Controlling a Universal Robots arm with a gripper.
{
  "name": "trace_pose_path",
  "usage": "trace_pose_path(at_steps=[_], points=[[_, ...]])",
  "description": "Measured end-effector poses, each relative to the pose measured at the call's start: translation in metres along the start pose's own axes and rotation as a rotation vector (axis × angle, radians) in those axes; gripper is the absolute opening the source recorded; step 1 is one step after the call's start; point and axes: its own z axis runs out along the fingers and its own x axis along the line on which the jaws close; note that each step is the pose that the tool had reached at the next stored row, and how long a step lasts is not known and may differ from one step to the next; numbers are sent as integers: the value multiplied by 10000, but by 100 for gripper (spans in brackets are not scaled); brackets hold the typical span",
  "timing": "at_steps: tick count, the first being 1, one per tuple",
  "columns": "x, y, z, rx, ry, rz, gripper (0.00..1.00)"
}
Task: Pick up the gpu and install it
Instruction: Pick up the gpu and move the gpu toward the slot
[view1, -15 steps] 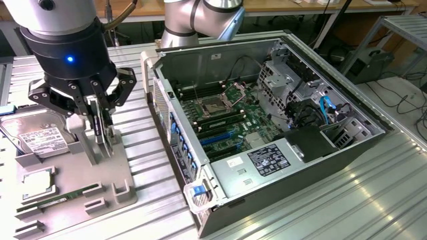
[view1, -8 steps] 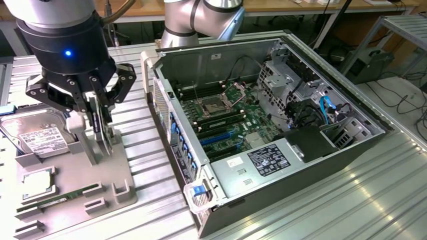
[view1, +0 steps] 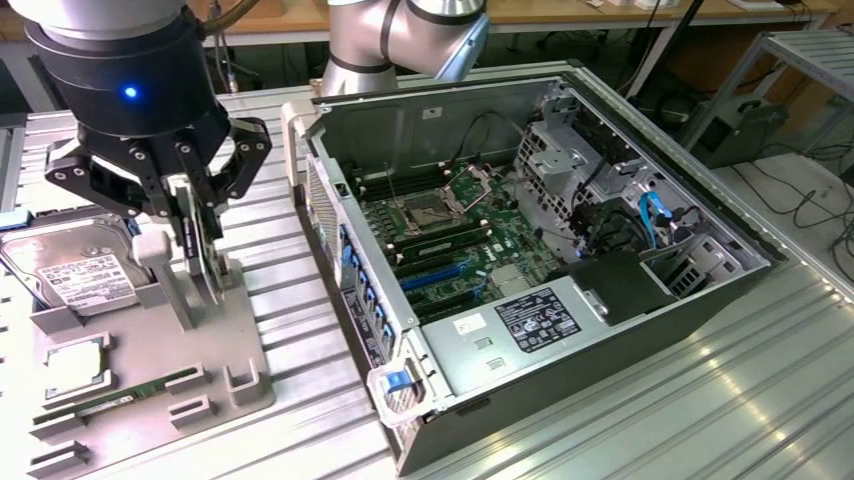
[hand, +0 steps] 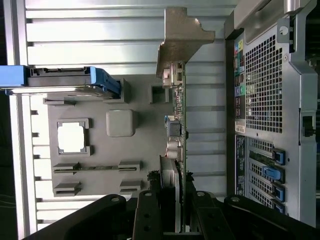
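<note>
Presently you have: gripper (view1: 191, 225) clamped on the gpu (hand: 181, 107), upright above grey tray (view1: 140, 335); ribbed metal table (view1: 747, 400); open computer case (view1: 400, 110) beside.

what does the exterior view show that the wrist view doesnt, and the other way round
Exterior view: the inside of the open computer case, with the motherboard, its CPU socket and blue cables.
Wrist view: the case's rear panel face-on, with its vent grille and coloured ports, plus the silver bracket at the gpu's end.
Both: the gripper shut on the gpu, which stands on edge at the grey holder tray, with the hard drive nearby.
</note>
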Motion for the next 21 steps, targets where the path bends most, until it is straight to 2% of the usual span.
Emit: trace_pose_path(at_steps=[21], points=[[-6,6,-269,-1,-1,0,28]])
